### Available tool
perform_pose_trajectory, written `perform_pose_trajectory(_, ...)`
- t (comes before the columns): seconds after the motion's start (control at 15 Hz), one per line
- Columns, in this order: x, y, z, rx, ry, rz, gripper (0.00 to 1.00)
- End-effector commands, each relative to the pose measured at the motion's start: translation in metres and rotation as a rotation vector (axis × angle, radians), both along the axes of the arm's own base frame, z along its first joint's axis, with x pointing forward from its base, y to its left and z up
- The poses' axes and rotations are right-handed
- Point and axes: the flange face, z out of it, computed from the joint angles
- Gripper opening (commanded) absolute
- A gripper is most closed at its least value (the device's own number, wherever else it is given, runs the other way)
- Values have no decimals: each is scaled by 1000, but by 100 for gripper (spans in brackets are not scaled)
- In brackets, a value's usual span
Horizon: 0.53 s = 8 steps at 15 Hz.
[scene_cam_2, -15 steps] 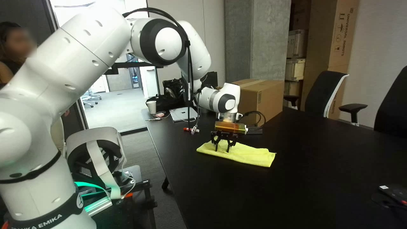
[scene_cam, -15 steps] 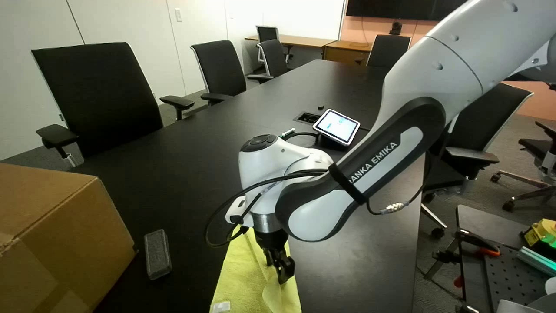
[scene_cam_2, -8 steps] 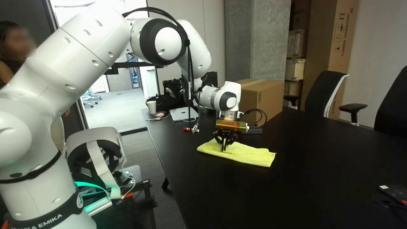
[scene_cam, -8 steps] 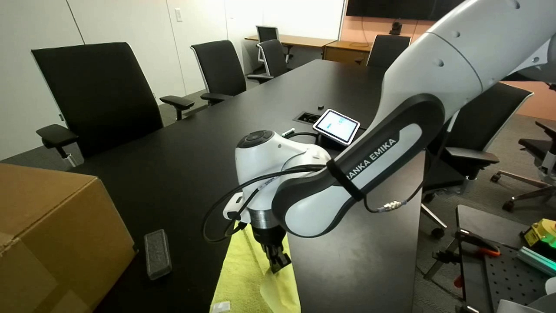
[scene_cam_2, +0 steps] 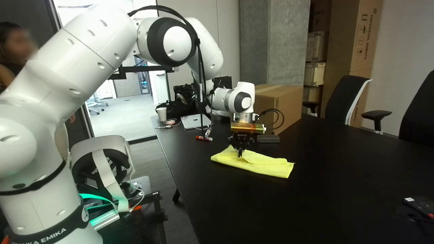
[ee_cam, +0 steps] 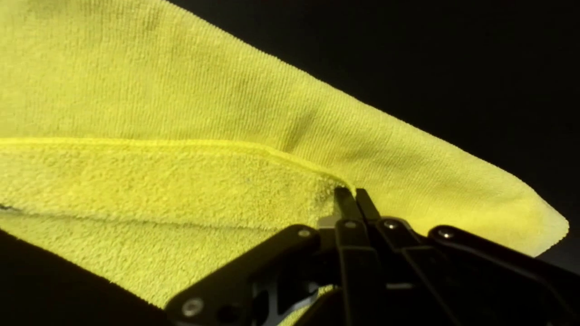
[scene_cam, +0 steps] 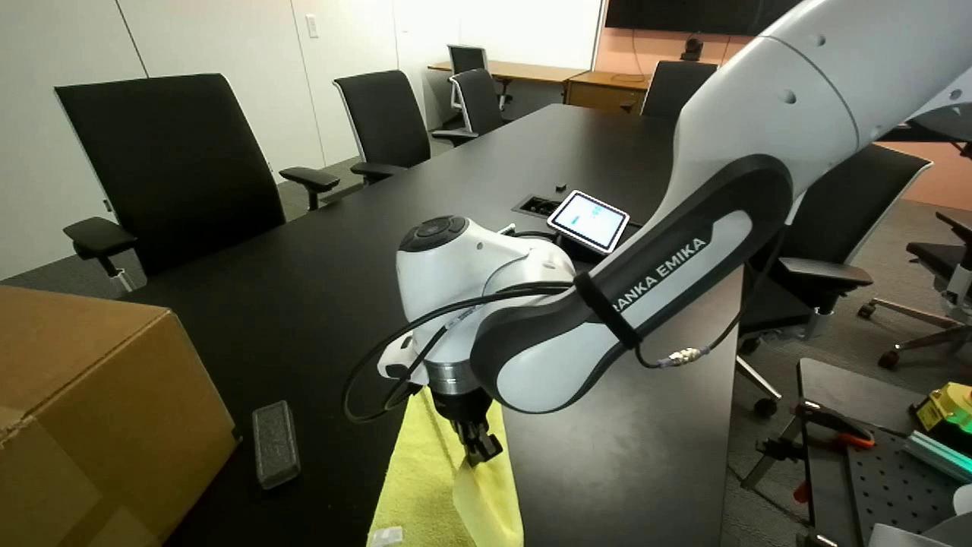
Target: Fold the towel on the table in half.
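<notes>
Over the desk (scene_cam: pixel 607 456), a pincer (ee_cam: pixel 353 190) nips the edge of the towel (scene_cam: pixel 421 479)

Straight under the pincer, in an exterior view, the towel lies lengthwise on the black desk, part of it rising in a small peak to meet the tips. Off to the pincer's left, across bare desk, rests a dark grey block (scene_cam: pixel 276 444), and farther left stands a cardboard box (scene_cam: pixel 144 395). Beyond the pincer and to its right, a tablet (scene_cam: pixel 588 221) with a lit screen sits tilted.

In an exterior view, most of the towel reaches to the right of the pincer. The cardboard box is behind it; a red marker (scene_cam_2: pixel 203 138) lies to its left, with a silver laptop (scene_cam_2: pixel 195 122) and a white cup (scene_cam_2: pixel 161 114) farther back on that side.

In the wrist view the two fingertips (ee_cam: pixel 344 203) are all but pressed together, with the towel's edge caught between them. A ribbed face of the cloth spreads above them, a fluffier one to their left, and a corner narrows off to their right.
</notes>
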Motion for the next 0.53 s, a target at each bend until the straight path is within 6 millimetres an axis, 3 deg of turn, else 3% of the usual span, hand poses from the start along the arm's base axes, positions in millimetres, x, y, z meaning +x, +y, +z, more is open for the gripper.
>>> perform_pose_trajectory(0.0, 4, 13, 22, -50, -47, 29, 1)
perform_pose_trajectory(0.47, 17, 46, 27, -80, -110, 58, 3)
